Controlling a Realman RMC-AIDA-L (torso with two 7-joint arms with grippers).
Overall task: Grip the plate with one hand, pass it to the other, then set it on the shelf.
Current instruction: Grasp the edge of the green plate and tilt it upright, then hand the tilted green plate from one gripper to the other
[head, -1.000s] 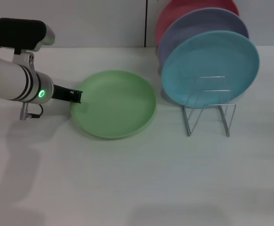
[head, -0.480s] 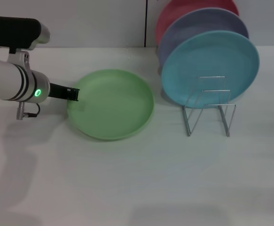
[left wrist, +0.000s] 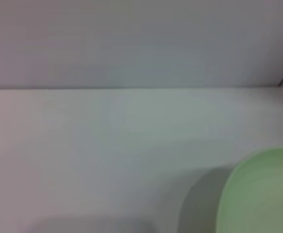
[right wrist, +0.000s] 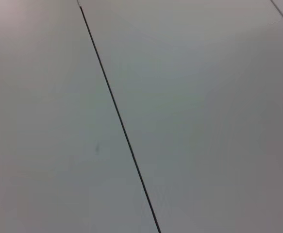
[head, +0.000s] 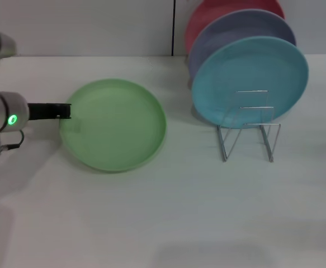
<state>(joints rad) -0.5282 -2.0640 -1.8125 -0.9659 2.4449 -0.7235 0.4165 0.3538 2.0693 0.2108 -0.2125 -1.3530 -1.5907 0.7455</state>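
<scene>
The table (head: 168, 212) is white and carries all items. The plate (head: 113, 124) is round, plain light green, matte, w/ a shallow raised rim; it appears tilted, its left edge at the left gripper (head: 67, 111), and in the left wrist view only a rim segment (left wrist: 258, 194) shows, w/ a shadow beside it on the table. Vs. 1.0 s ago the plate is farther to the left, and the left arm has withdrawn toward the left frame edge, most of its body now out of view. The left gripper's dark fingers are closed on the plate's left rim. Turquoise plate (head: 250, 80), lavender plate (head: 230, 33) and red plate (head: 207, 14) stand in the shelf (head: 249, 129), well apart to the right, unchanged. Right gripper: not seen in any view. No legible writing or labels; a green indicator light (head: 11, 119) glows on the left wrist.
</scene>
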